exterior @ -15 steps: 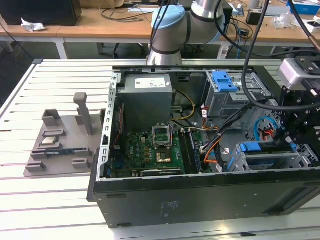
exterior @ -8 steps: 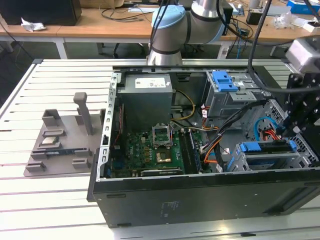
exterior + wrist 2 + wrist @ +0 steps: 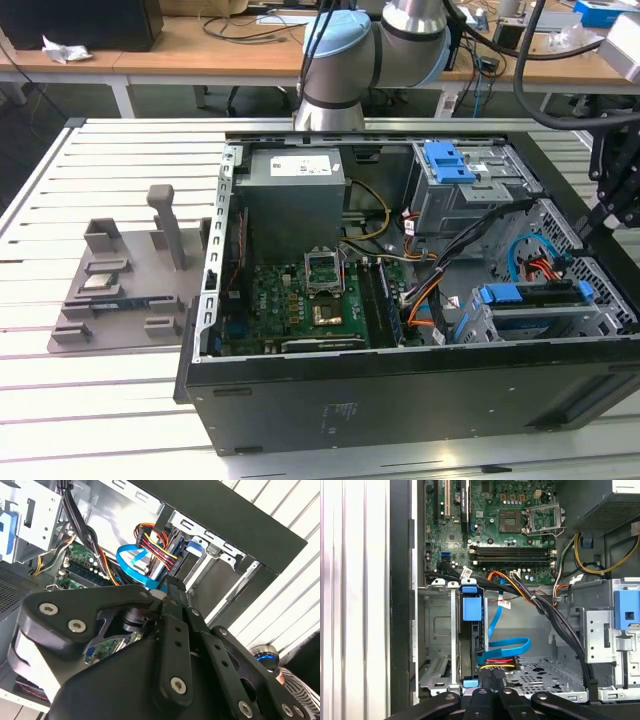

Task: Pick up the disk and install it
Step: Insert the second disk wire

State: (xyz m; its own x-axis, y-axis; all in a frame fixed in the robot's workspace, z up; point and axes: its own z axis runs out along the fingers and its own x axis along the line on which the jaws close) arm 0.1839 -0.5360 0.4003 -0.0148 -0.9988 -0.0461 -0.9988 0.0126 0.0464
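Disk [image 3: 471, 640] sits on edge in the cage [image 3: 437, 630] at the case's [image 3: 400, 400] corner, blue rails and tab showing, cables plugged into its end, so it looks already seated. Claw [image 3: 487, 692] hovers just by that end, at six o'clock from the disk in the first wrist view; it is shut. Motherboard [image 3: 510, 525] lies at twelve. Case rests on the worktop [image 3: 100, 400].

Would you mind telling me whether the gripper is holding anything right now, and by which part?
Not the disk: the gripper sits shut at the disk in its bay, but any grip on something thin is hidden.
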